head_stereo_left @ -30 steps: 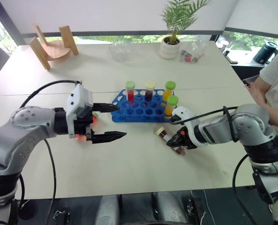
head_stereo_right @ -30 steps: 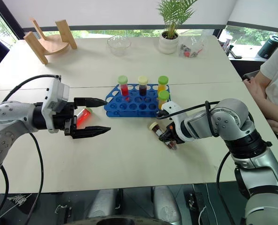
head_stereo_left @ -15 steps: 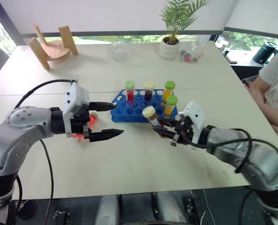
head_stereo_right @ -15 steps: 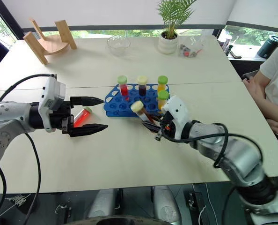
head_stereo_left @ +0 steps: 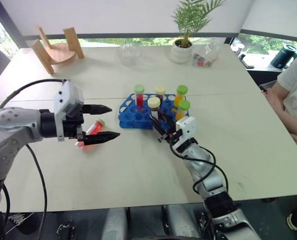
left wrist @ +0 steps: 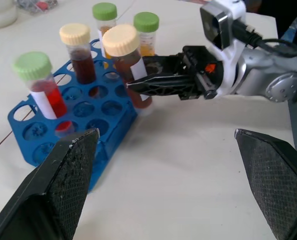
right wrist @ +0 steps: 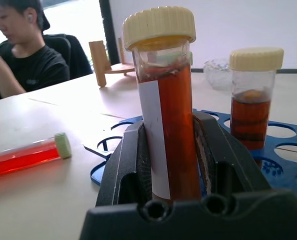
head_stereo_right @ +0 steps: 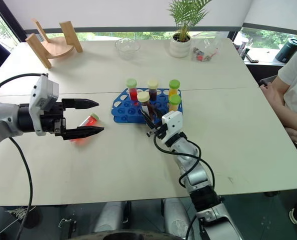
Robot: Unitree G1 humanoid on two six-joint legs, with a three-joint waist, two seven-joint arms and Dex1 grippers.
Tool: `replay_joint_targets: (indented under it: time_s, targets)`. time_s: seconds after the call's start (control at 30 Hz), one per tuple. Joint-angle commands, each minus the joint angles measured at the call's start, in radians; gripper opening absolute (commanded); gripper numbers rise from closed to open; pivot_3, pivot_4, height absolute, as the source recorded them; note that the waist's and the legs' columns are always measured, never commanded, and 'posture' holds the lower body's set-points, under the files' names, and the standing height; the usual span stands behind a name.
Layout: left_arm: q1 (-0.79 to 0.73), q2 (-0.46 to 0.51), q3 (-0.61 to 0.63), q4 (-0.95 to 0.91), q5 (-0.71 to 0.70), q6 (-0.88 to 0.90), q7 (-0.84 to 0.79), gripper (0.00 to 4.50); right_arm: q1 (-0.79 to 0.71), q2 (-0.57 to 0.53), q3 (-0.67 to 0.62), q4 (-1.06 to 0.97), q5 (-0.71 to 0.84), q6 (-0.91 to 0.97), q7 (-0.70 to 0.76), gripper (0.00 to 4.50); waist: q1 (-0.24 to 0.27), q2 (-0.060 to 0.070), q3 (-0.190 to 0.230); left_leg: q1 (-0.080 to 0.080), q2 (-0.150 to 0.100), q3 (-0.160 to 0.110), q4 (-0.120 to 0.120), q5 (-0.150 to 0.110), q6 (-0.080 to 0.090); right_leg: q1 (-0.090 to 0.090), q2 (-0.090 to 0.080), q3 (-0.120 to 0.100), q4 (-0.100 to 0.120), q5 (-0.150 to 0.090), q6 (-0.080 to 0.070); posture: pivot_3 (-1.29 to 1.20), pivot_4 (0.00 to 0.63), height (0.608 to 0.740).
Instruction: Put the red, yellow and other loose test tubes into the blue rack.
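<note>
Blue rack (head_stereo_left: 138, 116): stands on the table (head_stereo_left: 138, 170), mid-surface, well apart from every table edge. Four capped tubes stand in its far rows and right end; the near holes are vacant.
Right gripper (head_stereo_left: 158, 125): at the rack's near right edge, fingers pinched on the dark brown tube (head_stereo_left: 156, 112).
Dark brown tube: upright, cream cap up, white label showing, held just in front of the rack's near edge. Whether its base touches the rack cannot be told.
Left gripper (head_stereo_left: 106, 121): left of the rack, apart from it, fingers spread wide and pointing toward it, holding nothing.
Red tube (head_stereo_left: 92, 131): lies on its side on the table left of the rack, pale-green cap toward the rack, beneath the gap between the left fingers.
Open room: bare table in front of the rack.
Person (head_stereo_left: 294, 95): seated at the table edge well right of the rack.
</note>
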Motion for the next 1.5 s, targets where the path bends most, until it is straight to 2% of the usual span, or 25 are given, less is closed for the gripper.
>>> replay_joint_targets:
  time_s: [0.03, 0.27, 1.17, 1.5]
  targets:
    - [-0.019, 0.014, 0.028, -0.027, -0.011, 0.005, 0.0, 4.5, -0.036, 0.02, -0.037, 0.011, -0.021, -0.077, -0.008, 0.8, 0.0, 0.0, 0.0, 0.0, 0.0, 0.0, 0.0, 0.0, 0.0, 0.0, 0.0, 0.0, 0.0, 0.0, 0.0, 0.0, 0.15, 0.74]
    - [-0.019, -0.003, 0.017, -0.026, 0.001, -0.011, 0.006, 4.5, -0.073, 0.035, -0.058, -0.052, 0.012, -0.034, 0.013, 0.8, 0.001, 0.0, 0.0, 0.0, 0.0, -0.001, 0.0, 0.0, -0.001, 0.0, 0.0, 0.0, 0.001, 0.0, 0.0, 0.0, 0.15, 0.74]
    - [-0.018, -0.025, 0.014, -0.052, -0.003, -0.009, 0.03, 4.5, -0.158, 0.142, -0.129, 0.178, -0.02, -0.07, -0.041, 0.8, 0.0, 0.0, 0.0, 0.001, 0.0, -0.001, 0.0, 0.0, -0.001, 0.0, 0.0, 0.0, 0.004, 0.0, 0.0, 0.0, 0.15, 0.74]
    - [-0.017, -0.033, 0.011, -0.058, -0.005, -0.007, 0.036, 4.5, -0.129, 0.143, -0.121, 0.153, -0.027, -0.06, -0.043, 0.8, -0.001, 0.0, 0.0, 0.002, 0.0, -0.001, 0.0, 0.001, -0.001, 0.0, 0.0, 0.0, 0.006, 0.0, 0.0, 0.0, 0.15, 0.74]
